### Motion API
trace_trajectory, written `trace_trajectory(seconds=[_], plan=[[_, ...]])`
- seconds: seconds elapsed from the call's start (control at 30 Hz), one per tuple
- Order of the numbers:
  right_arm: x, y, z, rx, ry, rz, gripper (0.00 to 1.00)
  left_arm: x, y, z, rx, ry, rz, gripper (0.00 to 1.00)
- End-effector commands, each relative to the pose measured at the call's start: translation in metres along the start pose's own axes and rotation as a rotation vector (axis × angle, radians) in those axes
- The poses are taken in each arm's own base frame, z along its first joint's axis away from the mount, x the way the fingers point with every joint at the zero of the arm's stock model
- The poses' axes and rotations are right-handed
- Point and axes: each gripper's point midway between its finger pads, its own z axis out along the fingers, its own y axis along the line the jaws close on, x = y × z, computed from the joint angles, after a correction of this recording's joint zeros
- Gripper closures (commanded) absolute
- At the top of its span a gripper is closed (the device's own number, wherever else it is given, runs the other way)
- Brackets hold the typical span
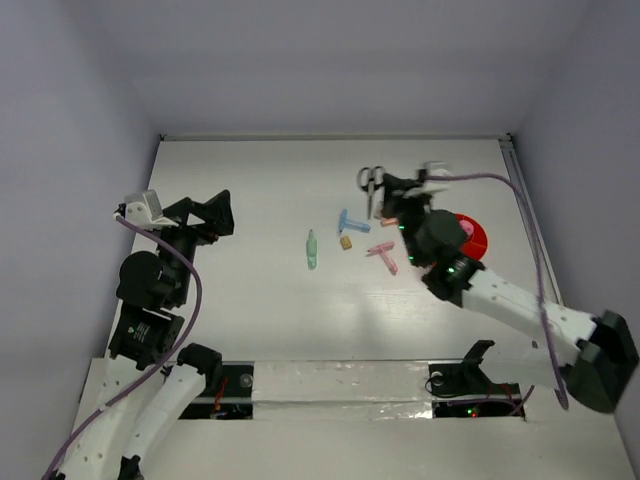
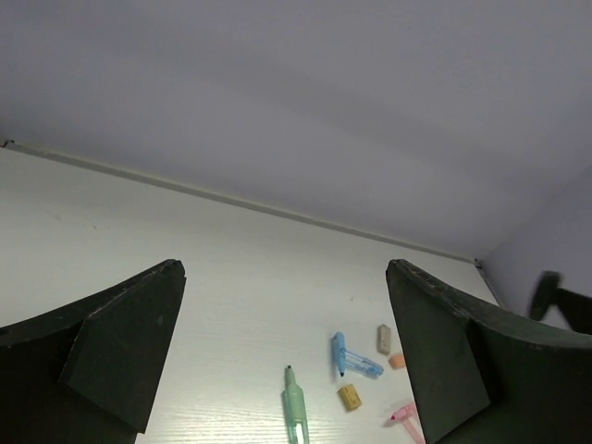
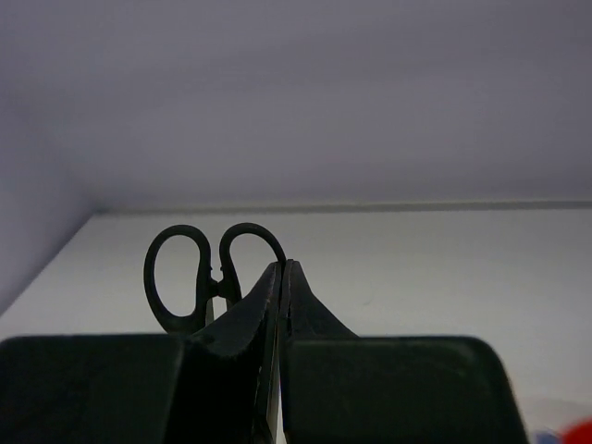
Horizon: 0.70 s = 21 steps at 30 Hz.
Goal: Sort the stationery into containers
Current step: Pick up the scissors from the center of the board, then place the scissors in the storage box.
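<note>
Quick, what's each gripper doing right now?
Left gripper: open, empty.
Right gripper: closed, apparently pinching the scissors by a handle loop.

black scissors (image 1: pixel 372 182), green stick (image 1: pixel 311 249), orange-red bowl (image 1: pixel 481 240)

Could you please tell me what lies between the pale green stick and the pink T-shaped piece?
The tiny tan block sits between the pale green stick and the pink T-shaped piece, touching neither; the top external view shows it.
</note>
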Motion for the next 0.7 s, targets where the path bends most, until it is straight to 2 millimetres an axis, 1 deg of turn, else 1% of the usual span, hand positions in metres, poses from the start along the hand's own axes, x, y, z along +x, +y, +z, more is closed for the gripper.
trace_trajectory(seconds=[0.0,0.03,0.07,0.1,0.13,0.17,0.2,0.27,0.3,0.33,0.4,0.43,0.47,0.5,0.53,0.57,0.6,0.63,0.67], plan=[[-0.021,-0.11,-0.043,0.394,-0.167,0.121,1.0,-0.009,-0.012,-0.003,0.052,-0.034,-0.014,0.12],[-0.025,-0.13,-0.055,0.46,-0.186,0.135,1.0,-0.009,-0.014,-0.004,0.06,-0.031,-0.016,0.11],[-0.042,-0.161,-0.074,0.55,-0.242,0.158,1.0,-0.01,-0.014,-0.004,0.06,-0.035,-0.017,0.11],[-0.041,-0.181,-0.089,0.634,-0.252,0.163,1.0,-0.01,-0.017,-0.006,0.072,-0.033,-0.021,0.11],[-0.027,-0.198,-0.101,0.689,-0.223,0.138,1.0,-0.01,-0.017,-0.006,0.073,-0.034,-0.021,0.11],[-0.036,-0.211,-0.116,0.732,-0.259,0.153,1.0,-0.01,-0.019,-0.007,0.081,-0.032,-0.022,0.12],[-0.031,-0.232,-0.132,0.827,-0.251,0.13,1.0,-0.01,-0.021,-0.008,0.091,-0.03,-0.025,0.12],[-0.029,-0.252,-0.154,0.913,-0.264,0.119,1.0,-0.009,-0.024,-0.009,0.101,-0.027,-0.028,0.11],[-0.028,-0.265,-0.163,0.968,-0.265,0.102,1.0,-0.009,-0.026,-0.01,0.109,-0.023,-0.029,0.12],[-0.022,-0.273,-0.17,1.007,-0.246,0.087,1.0,-0.009,-0.026,-0.01,0.107,-0.024,-0.027,0.11],[-0.013,-0.287,-0.181,1.077,-0.22,0.051,1.0,-0.008,-0.032,-0.012,0.13,-0.016,-0.033,0.11],[-0.013,-0.3,-0.19,1.135,-0.22,0.037,1.0,-0.007,-0.031,-0.011,0.128,-0.016,-0.031,0.12],[-0.013,-0.306,-0.194,1.168,-0.222,0.034,1.0,-0.007,-0.034,-0.013,0.138,-0.012,-0.033,0.11],[-0.013,-0.311,-0.194,1.176,-0.226,0.035,1.0,-0.005,-0.035,-0.013,0.144,-0.006,-0.034,0.11],[-0.012,-0.324,-0.197,1.223,-0.233,0.039,1.0,-0.005,-0.035,-0.013,0.145,-0.004,-0.032,0.11],[-0.011,-0.331,-0.196,1.239,-0.23,0.039,1.0,-0.003,-0.038,-0.013,0.152,0.002,-0.034,0.11],[-0.014,-0.335,-0.189,1.233,-0.233,0.048,1.0,-0.002,-0.04,-0.013,0.161,0.007,-0.035,0.12],[-0.003,-0.342,-0.182,1.25,-0.197,0.038,1.0,-0.001,-0.04,-0.013,0.16,0.009,-0.032,0.11],[-0.002,-0.35,-0.18,1.268,-0.192,0.024,1.0,0.0,-0.042,-0.014,0.171,0.014,-0.033,0.11]])
